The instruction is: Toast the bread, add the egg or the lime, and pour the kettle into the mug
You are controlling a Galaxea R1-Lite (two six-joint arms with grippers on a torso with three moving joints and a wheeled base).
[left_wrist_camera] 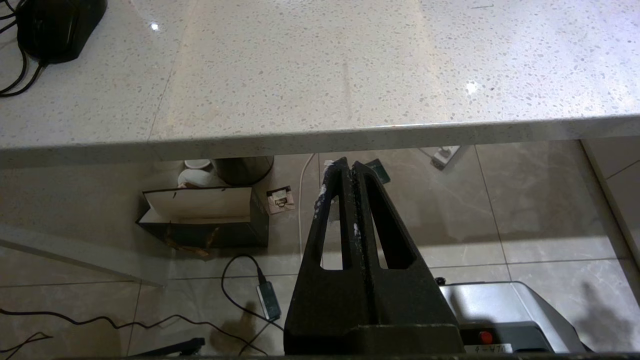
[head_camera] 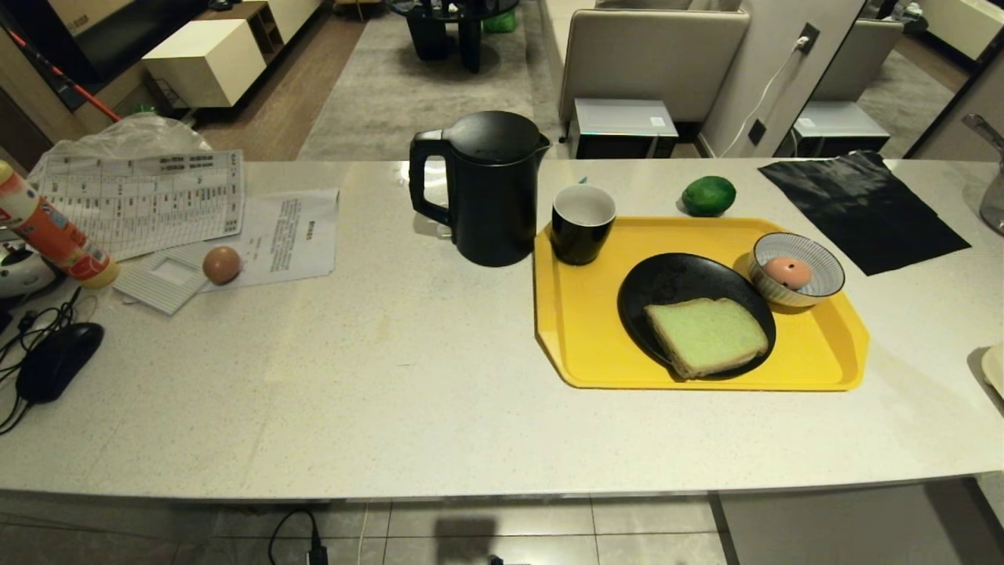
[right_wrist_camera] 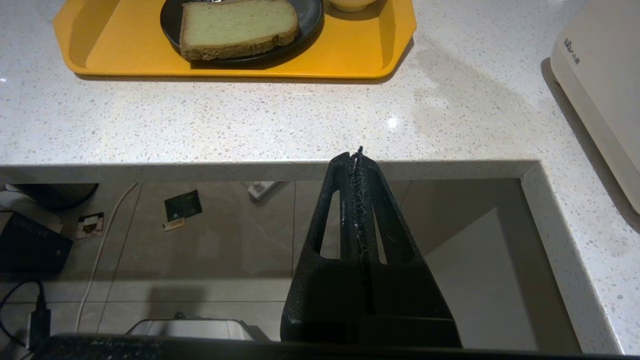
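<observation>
head view high over counter (head_camera: 439, 408); both wrist views low at its near edge

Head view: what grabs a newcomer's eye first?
The yellow tray on the right of the counter, carrying a black plate with the green bread, a striped bowl holding the pink egg, and the mug at its far-left corner. The tall black kettle stands beside the mug; the lime lies just behind the tray.

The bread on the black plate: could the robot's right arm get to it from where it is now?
Probably yes. The bread lies uncovered on the plate near the tray's front edge, with bare counter before it. The right gripper, shut and empty, sits in front of the counter edge, so it must reach forward.
</observation>
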